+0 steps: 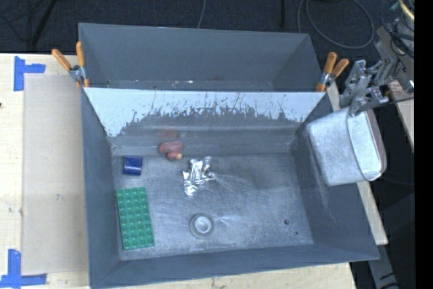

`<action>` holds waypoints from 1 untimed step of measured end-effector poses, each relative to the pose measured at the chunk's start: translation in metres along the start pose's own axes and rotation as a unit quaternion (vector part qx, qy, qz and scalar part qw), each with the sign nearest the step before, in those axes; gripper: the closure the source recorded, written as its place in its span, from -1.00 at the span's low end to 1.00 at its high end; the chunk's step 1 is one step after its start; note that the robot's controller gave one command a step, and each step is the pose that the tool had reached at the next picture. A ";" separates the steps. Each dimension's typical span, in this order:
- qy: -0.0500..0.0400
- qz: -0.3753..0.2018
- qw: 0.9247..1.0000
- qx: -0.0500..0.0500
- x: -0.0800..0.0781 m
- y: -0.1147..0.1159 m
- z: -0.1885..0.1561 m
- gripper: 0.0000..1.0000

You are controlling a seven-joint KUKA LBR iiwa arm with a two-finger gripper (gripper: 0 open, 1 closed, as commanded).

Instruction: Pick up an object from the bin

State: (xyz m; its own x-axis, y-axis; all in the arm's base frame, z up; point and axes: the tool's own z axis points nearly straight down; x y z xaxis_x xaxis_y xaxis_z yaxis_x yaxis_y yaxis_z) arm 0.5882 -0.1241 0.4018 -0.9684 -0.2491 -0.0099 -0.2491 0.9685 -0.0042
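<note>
A: Now, where is your gripper (362, 88), and does it carry something?

B: It hangs at the right rim of the bin (270, 213), near the far corner, not over the floor. It holds a grey pan by the edge.

A: And what is there to pick?

B: Just under the gripper the grey pan (345, 145) hangs from it, over the right rim. The loose things all lie well apart from the gripper, across the floor. Nearest to it is the foil (197, 176), crumpled, about the middle. Beside the foil, toward the front wall, is a small clear ring (201, 224). Farther off are a pink lump (170, 146) by the back wall, a blue block (132, 165) and, farthest, a green plate (134, 218).

A: Which one do you advise?

B: I think the foil. It stands up from the floor and has free space on every side, so the gripper can close around it. The plate lies flat and looks hard to get under. Free the gripper of the pan first, bring it over the foil, then go down straight. Foil is light and may crush or slip, so close gently.
</note>
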 end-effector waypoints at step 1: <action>0.008 -0.040 0.999 -0.005 -0.027 0.022 0.098 1.00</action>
